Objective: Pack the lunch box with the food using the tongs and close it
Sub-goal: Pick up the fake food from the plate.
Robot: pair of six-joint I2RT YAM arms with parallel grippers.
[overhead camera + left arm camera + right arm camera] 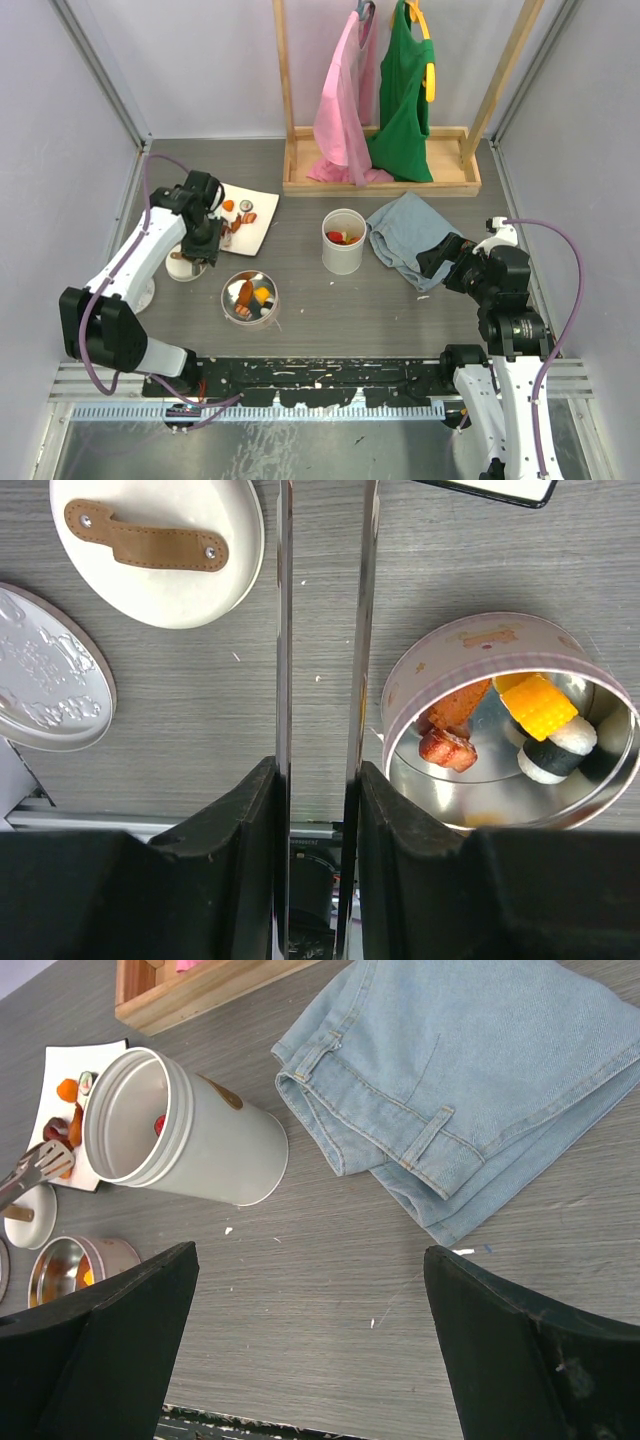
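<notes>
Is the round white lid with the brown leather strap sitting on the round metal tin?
No, the white lid lies on the table, apart from the open tin.

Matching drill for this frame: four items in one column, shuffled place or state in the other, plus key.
1 tongs
2 round tin
3 jeans
4 white lid

A folded on the table
B clamped in the left gripper
C lying flat, brown strap on top
D holds corn and a rice roll

Pairs: 1-B, 2-D, 3-A, 4-C
</notes>
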